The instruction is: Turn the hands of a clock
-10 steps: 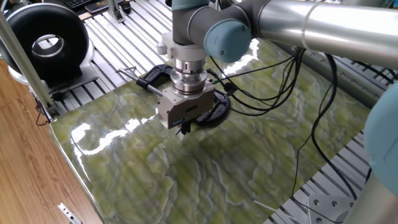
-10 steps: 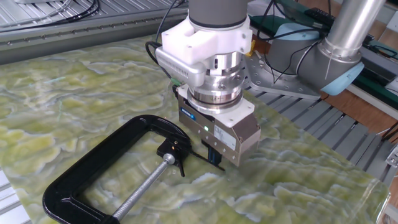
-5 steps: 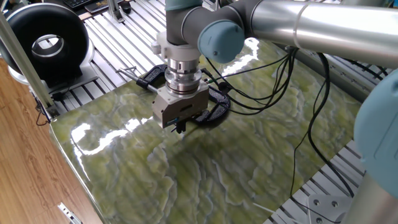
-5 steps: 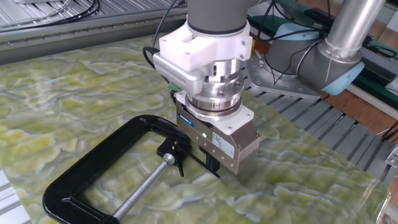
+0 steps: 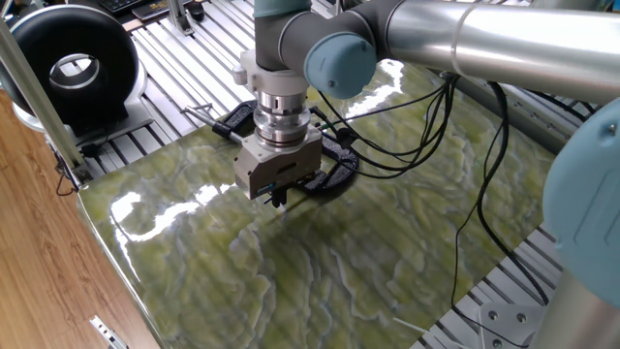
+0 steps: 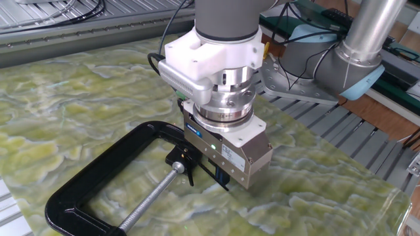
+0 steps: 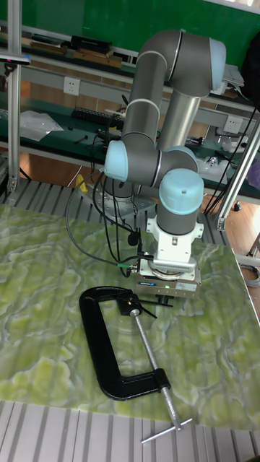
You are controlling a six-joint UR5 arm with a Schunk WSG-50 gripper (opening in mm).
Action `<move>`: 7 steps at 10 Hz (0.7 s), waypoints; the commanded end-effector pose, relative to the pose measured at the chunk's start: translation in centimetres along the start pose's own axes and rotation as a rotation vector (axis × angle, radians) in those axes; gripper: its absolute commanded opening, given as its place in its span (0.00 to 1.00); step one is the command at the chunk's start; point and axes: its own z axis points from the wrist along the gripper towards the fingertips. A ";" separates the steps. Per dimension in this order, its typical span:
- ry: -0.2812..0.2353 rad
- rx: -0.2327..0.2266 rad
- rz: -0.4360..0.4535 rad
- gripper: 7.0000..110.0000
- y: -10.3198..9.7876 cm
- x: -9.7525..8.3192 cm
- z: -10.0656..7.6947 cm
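Observation:
The clock [image 6: 180, 157] is a small black hub held in the jaw of a black C-clamp [image 6: 98, 176] that lies flat on the green marbled table [image 6: 79, 98]. One of its thin black hands [image 6: 190, 176] points down from the hub, and a longer one runs right, under my gripper [image 6: 221, 180]. The gripper hangs just right of the hub, its black fingers close together and low over the table. I cannot tell whether they touch the long hand. In the tall fixed view the gripper [image 7: 165, 301] sits right of the hub. In one fixed view the gripper [image 5: 277, 201] hides the clock.
The clamp's silvery screw rod [image 6: 149, 198] runs toward the near table edge. A round black ring-shaped device [image 5: 70, 60] stands off the table's far left corner. Black cables [image 5: 426, 126] trail from the wrist across the table. The arm's base [image 6: 341, 59] stands behind.
The gripper has shifted a little toward the clamp and the clock hub. The clamp has stayed where it was.

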 end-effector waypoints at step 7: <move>-0.006 -0.020 0.013 0.00 0.6 -0.9 -0.2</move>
